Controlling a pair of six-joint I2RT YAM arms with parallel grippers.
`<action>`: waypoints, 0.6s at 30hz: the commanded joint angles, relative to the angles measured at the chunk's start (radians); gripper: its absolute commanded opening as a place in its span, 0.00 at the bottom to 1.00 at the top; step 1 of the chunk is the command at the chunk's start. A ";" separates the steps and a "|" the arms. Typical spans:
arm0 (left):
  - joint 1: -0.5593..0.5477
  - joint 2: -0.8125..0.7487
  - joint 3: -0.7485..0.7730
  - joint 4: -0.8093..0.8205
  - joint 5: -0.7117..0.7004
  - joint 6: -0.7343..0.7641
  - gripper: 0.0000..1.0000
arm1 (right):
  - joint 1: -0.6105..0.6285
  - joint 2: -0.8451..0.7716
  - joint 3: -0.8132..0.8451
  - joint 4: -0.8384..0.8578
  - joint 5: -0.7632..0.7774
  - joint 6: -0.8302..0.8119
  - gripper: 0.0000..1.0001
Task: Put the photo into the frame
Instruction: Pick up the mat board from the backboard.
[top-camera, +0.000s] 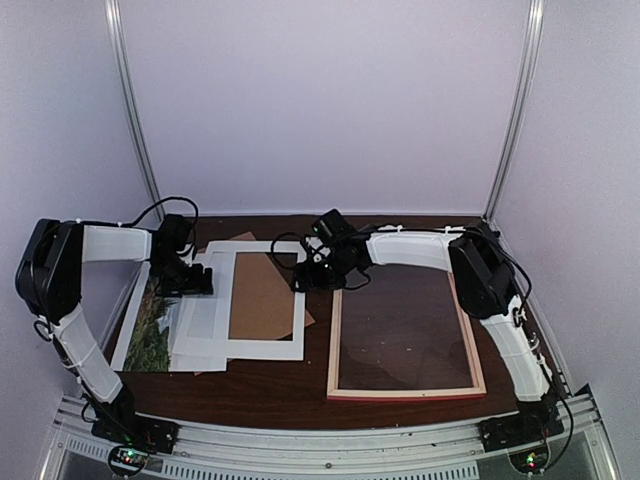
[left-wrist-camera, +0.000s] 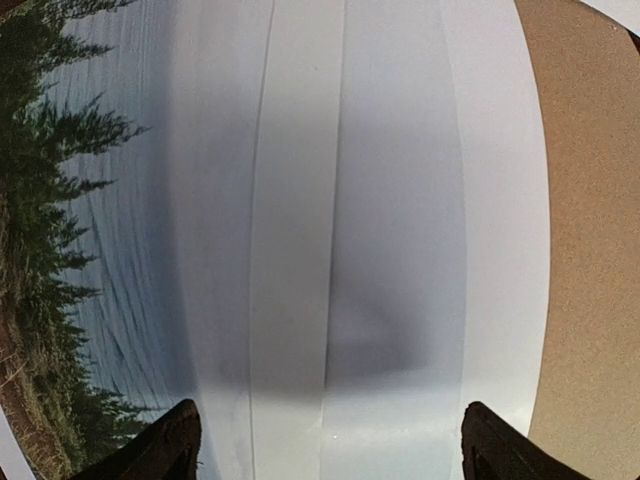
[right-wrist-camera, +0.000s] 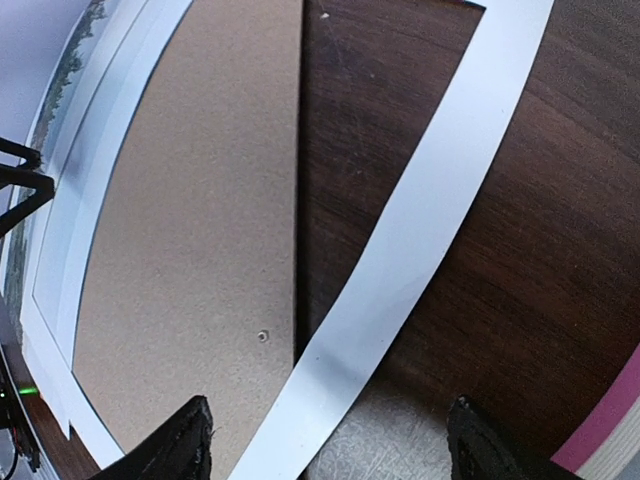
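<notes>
The photo (top-camera: 152, 328), a print of dark trees and water, lies picture side up at the table's left, partly under white sheets; it fills the left of the left wrist view (left-wrist-camera: 85, 250). The frame (top-camera: 405, 392) lies flat at the right, with nothing inside it. Only its pink corner (right-wrist-camera: 612, 438) shows in the right wrist view. My left gripper (top-camera: 200, 281) hovers open over the white mat (left-wrist-camera: 400, 200), just right of the photo, holding nothing (left-wrist-camera: 330, 452). My right gripper (top-camera: 312, 277) stands open above the mat's right strip (right-wrist-camera: 420, 220), holding nothing (right-wrist-camera: 325, 452).
The white mat (top-camera: 262, 348) rests over a brown backing board (top-camera: 260, 295) between the photo and the frame. The board (right-wrist-camera: 190, 250) shows through the mat's window. Dark wooden table (right-wrist-camera: 540, 250) lies bare between the mat and the frame. Pale walls close in the back and sides.
</notes>
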 joint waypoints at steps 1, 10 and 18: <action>0.009 0.033 0.036 0.042 0.006 0.019 0.90 | 0.004 0.029 0.059 -0.077 0.026 0.072 0.79; 0.009 0.056 0.002 0.078 0.022 0.006 0.88 | 0.013 0.031 0.025 -0.072 0.005 0.162 0.77; 0.009 0.055 -0.039 0.110 0.100 0.003 0.86 | 0.016 0.017 -0.049 0.030 -0.069 0.265 0.71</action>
